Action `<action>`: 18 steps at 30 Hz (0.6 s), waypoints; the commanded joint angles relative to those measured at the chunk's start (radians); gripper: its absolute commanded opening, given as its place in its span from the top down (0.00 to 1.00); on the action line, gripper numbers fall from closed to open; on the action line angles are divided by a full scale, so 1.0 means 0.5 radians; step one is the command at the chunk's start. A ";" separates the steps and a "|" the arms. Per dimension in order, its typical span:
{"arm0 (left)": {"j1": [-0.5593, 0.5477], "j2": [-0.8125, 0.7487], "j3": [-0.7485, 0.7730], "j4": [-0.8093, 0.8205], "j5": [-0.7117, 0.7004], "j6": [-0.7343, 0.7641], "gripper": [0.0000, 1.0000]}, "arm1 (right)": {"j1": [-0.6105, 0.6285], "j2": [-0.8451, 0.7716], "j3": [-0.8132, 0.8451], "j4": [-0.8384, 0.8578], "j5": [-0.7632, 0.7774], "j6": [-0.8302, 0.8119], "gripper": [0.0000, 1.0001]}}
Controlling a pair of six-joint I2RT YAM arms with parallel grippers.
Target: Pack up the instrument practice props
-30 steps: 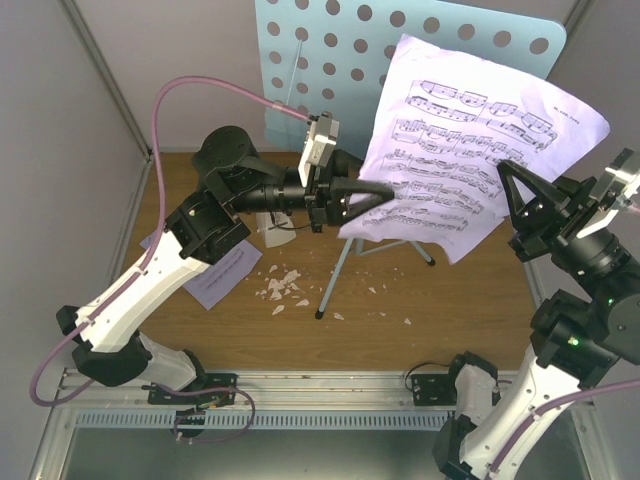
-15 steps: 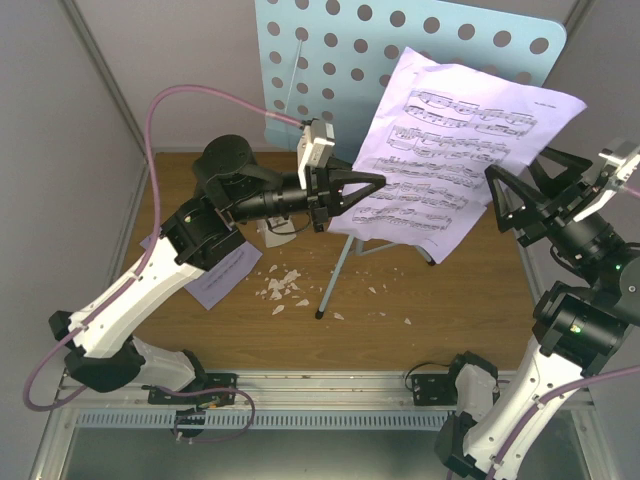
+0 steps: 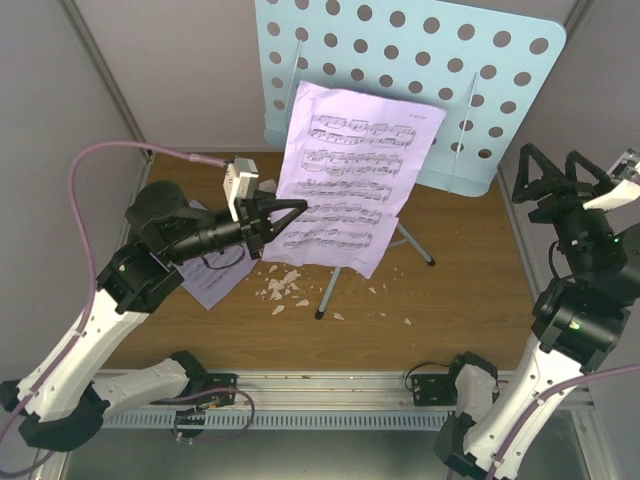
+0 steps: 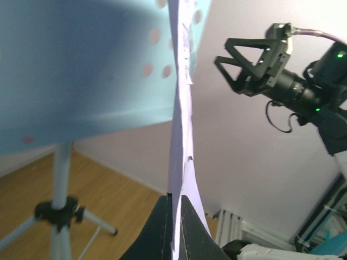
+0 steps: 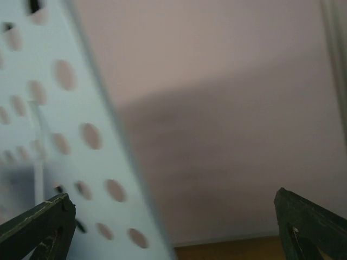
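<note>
The pale blue perforated music stand (image 3: 500, 80) stands at the back on its tripod legs (image 3: 330, 290). A white sheet-music page (image 3: 350, 170) hangs in front of it, pinched at its lower left edge by my shut left gripper (image 3: 290, 212). The left wrist view shows that page (image 4: 181, 135) edge-on, clamped between the left gripper (image 4: 176, 201) fingers, with the stand (image 4: 81, 70) to the left. My right gripper (image 3: 555, 165) is open and empty at the far right, apart from the page. In the right wrist view the right gripper (image 5: 173, 216) faces the stand's panel (image 5: 54, 135) and the wall.
A second printed page (image 3: 215, 280) lies flat on the wooden table under my left arm. Small white crumbly scraps (image 3: 282, 288) are scattered near the stand's foot. Grey walls close in the left, right and back sides.
The right gripper opened, let go of the page and drew back to the right. The left gripper closed fully on the page and carried it leftward and down.
</note>
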 commanded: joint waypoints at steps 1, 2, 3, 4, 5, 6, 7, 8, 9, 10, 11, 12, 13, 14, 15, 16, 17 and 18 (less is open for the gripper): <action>0.143 -0.150 -0.187 -0.170 -0.015 -0.132 1.00 | -0.006 -0.128 -0.191 -0.129 0.534 -0.007 0.00; 0.172 -0.189 -0.238 -0.204 -0.011 -0.149 1.00 | -0.005 -0.150 -0.226 -0.123 0.595 -0.016 0.01; 0.200 -0.227 -0.306 -0.235 -0.012 -0.166 1.00 | -0.006 -0.154 -0.257 -0.136 0.650 -0.034 0.00; 0.229 -0.270 -0.359 -0.262 -0.015 -0.174 1.00 | -0.006 -0.140 -0.285 -0.162 0.698 -0.052 0.00; 0.258 -0.302 -0.414 -0.284 -0.016 -0.184 1.00 | -0.006 -0.115 -0.314 -0.190 0.728 -0.073 0.00; 0.289 -0.338 -0.466 -0.296 -0.009 -0.200 1.00 | -0.006 -0.090 -0.351 -0.215 0.749 -0.086 0.00; 0.321 -0.373 -0.531 -0.305 0.010 -0.218 1.00 | -0.006 -0.073 -0.402 -0.217 0.769 -0.086 0.00; 0.350 -0.406 -0.597 -0.302 0.031 -0.246 1.00 | -0.006 -0.071 -0.477 -0.192 0.777 -0.078 0.00; 0.381 -0.442 -0.666 -0.292 0.049 -0.275 1.00 | -0.006 -0.081 -0.554 -0.158 0.784 -0.067 0.01; 0.405 -0.479 -0.739 -0.281 0.058 -0.307 1.00 | -0.006 -0.095 -0.644 -0.108 0.795 -0.057 0.00; 0.438 -0.518 -0.805 -0.267 0.060 -0.334 1.00 | -0.006 -0.100 -0.728 -0.061 0.802 -0.049 0.00; 0.468 -0.552 -0.873 -0.257 0.059 -0.354 1.00 | -0.006 -0.097 -0.801 -0.024 0.803 -0.050 0.00; 0.500 -0.580 -0.931 -0.252 0.060 -0.366 1.00 | -0.006 -0.078 -0.862 -0.005 0.797 -0.055 0.00; 0.537 -0.601 -0.980 -0.258 0.062 -0.371 1.00 | -0.006 -0.047 -0.904 0.001 0.776 -0.065 0.01; 0.581 -0.614 -1.019 -0.269 0.076 -0.368 1.00 | -0.005 -0.007 -0.954 0.007 0.753 -0.075 0.00; 0.626 -0.619 -1.050 -0.285 0.096 -0.355 1.00 | -0.006 0.015 -0.985 0.008 0.735 -0.087 0.00; 0.676 -0.618 -1.078 -0.302 0.122 -0.338 1.00 | -0.006 0.021 -1.017 0.019 0.723 -0.090 0.00; 0.733 -0.614 -1.103 -0.319 0.142 -0.318 1.00 | -0.006 0.018 -1.050 0.044 0.720 -0.091 0.00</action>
